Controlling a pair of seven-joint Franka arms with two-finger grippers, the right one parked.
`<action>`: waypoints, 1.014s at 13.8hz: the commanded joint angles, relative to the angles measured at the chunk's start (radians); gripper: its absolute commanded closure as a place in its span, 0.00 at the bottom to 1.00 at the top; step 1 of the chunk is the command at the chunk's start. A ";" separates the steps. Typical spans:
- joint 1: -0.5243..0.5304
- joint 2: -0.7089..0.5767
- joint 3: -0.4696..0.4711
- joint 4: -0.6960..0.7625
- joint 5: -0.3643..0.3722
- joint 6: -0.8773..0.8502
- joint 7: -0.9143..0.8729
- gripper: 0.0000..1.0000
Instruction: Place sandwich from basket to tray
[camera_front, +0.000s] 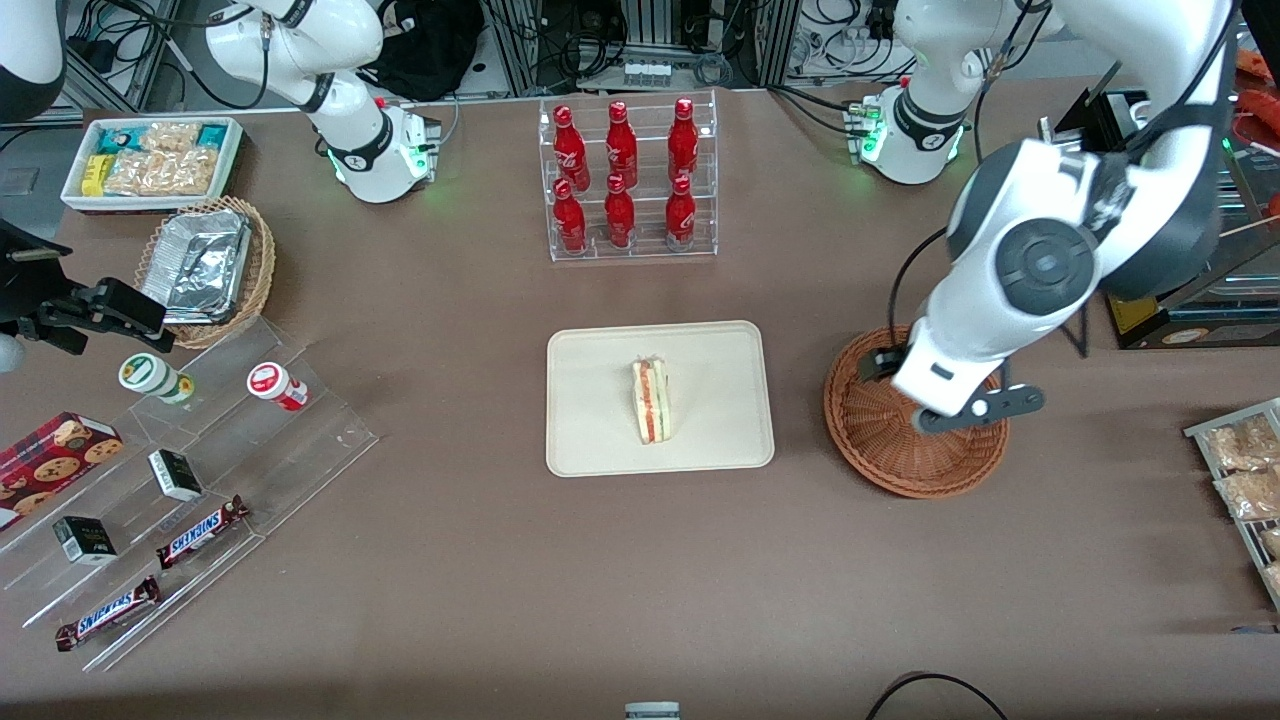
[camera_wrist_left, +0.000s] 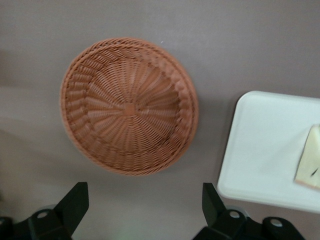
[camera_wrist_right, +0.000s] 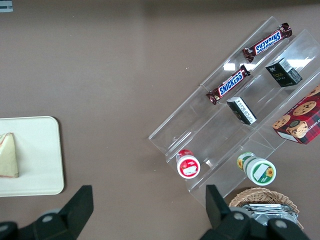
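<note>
Sandwich (camera_front: 652, 401) lies mid-tray (camera_front: 590, 440), cut edge up. Basket (camera_wrist_left: 129, 105) empty. Gripper (camera_wrist_left: 145, 200) hangs above the basket, fingers wide, holding nothing. Risk, judged: little remains; a careless retreat could clip the basket rim and drag it along the counter (camera_front: 480, 560). Legible: "SNICKERS" on two bars (camera_front: 200, 532).

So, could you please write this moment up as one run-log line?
sandwich: on tray | basket: holds nothing | gripper: above basket, jaws open, holding nothing
</note>
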 joint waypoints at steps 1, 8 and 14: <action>-0.017 -0.173 0.097 -0.156 -0.067 0.001 0.165 0.00; -0.124 -0.288 0.358 -0.103 -0.096 -0.224 0.462 0.00; -0.126 -0.316 0.395 -0.003 -0.079 -0.287 0.523 0.00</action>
